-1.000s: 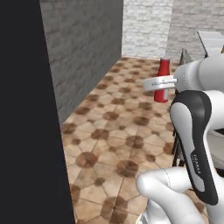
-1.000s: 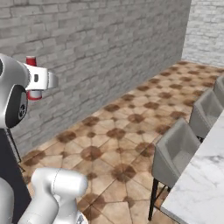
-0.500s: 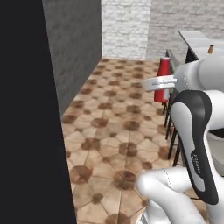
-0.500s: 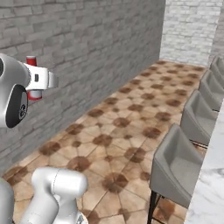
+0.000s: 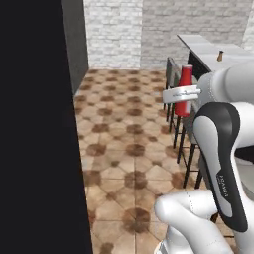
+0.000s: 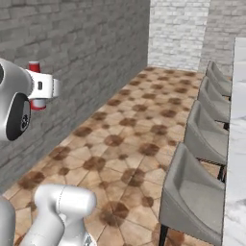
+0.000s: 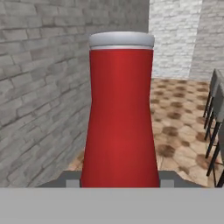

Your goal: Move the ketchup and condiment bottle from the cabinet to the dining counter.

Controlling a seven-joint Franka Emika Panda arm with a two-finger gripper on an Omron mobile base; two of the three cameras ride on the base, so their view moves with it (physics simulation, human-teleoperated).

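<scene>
End effector clamped on the ketchup — bottle upright, carried high over the tiled floor, grey stools lining the tabletop alongside.

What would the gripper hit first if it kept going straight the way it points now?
Hard to say for certain. The gripper is shut on the all-red squeeze bottle with whitish cap, which blocks the centre of the hand view. Past it, probably the brown tiled floor, then the pale brick end wall.
</scene>
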